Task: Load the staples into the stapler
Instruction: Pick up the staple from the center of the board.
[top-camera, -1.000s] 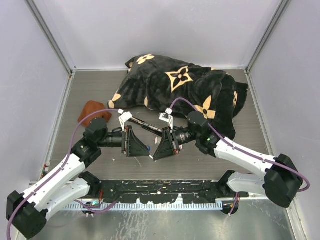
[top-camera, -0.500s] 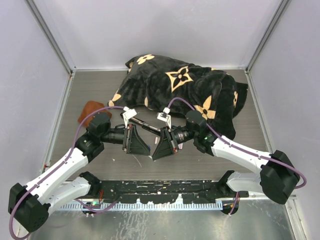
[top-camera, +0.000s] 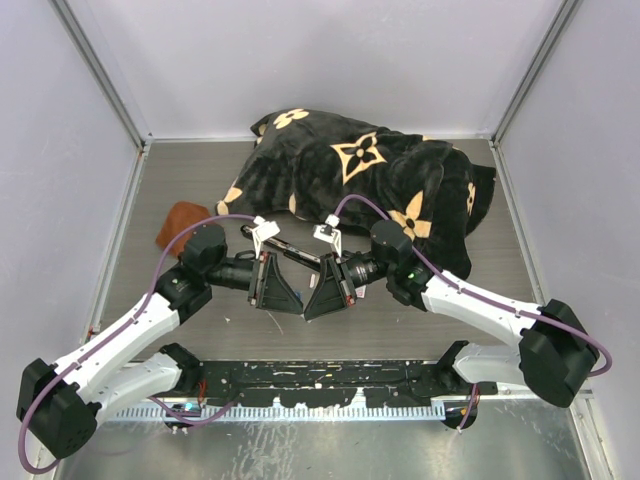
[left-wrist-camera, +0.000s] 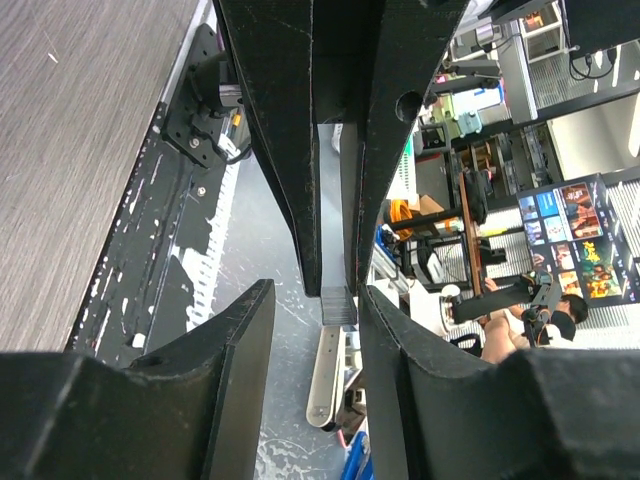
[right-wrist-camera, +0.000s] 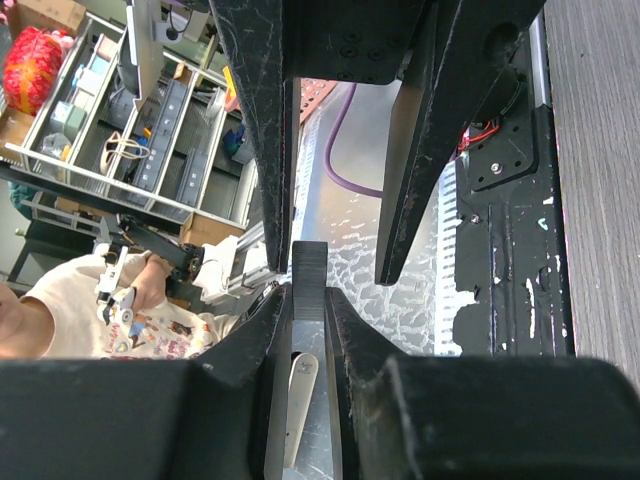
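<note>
- Blanket (top-camera: 360, 170) lies at the back of the table (top-camera: 450, 320).
- Small lump (top-camera: 183, 222) sits just left of the blanket.
- In front of the blanket, left gripper (top-camera: 278, 288) faces right gripper (top-camera: 325, 285), close together.
- Thin bar (top-camera: 298, 252) runs between them.

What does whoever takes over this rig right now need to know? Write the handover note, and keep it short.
Right gripper: shut on a grey ridged strip, probably the staples.
Left gripper: open, with its fingers on either side of the same strip, not clamped.
Stapler: not clearly identifiable. A dark slim bar just beyond the grippers in the top view may be it. The staple box is not in view.
Done: the strip is in hand.
Left: feed the strip into the stapler. Nothing shows as loaded yet.
</note>
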